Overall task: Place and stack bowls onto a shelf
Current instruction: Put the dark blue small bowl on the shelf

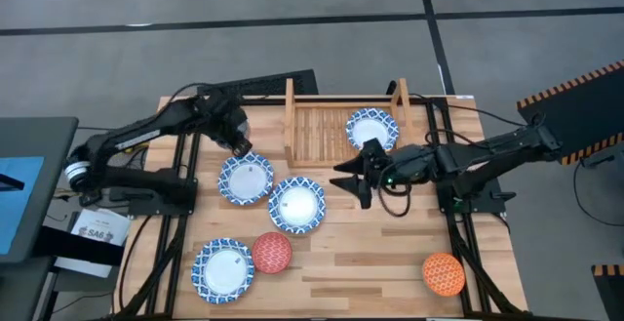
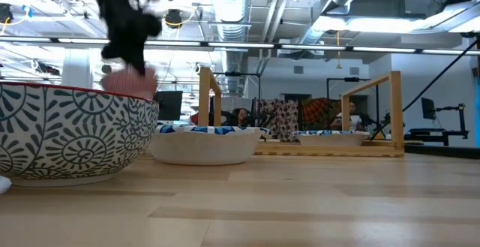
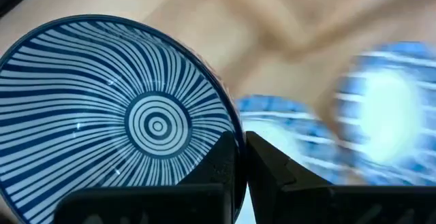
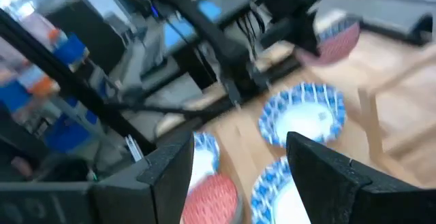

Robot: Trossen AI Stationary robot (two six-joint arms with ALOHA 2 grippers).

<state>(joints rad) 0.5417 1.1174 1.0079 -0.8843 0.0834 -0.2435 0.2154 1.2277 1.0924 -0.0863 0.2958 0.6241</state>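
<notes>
Fingers of the left gripper (image 3: 242,176) pinch the blue bowl's (image 3: 116,122) rim; lift level toward the shelf (image 1: 317,131), right gripper (image 1: 356,177) open.

Overhead looks straight down; low camera sits level with the table (image 2: 300,202).

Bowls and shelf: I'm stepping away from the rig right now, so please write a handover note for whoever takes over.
Left gripper: jaws shut on the rim of the small blue striped bowl, held above the table's left side.
Right gripper: jaws open, empty, just in front of the light wooden slatted shelf.
Done: one white blue-rimmed bowl sits on the shelf's right end.
On the table: three white blue-rimmed bowls, the red bowl and the orange bowl.
Left: shelve the held bowl and those five, stacking them.
</notes>
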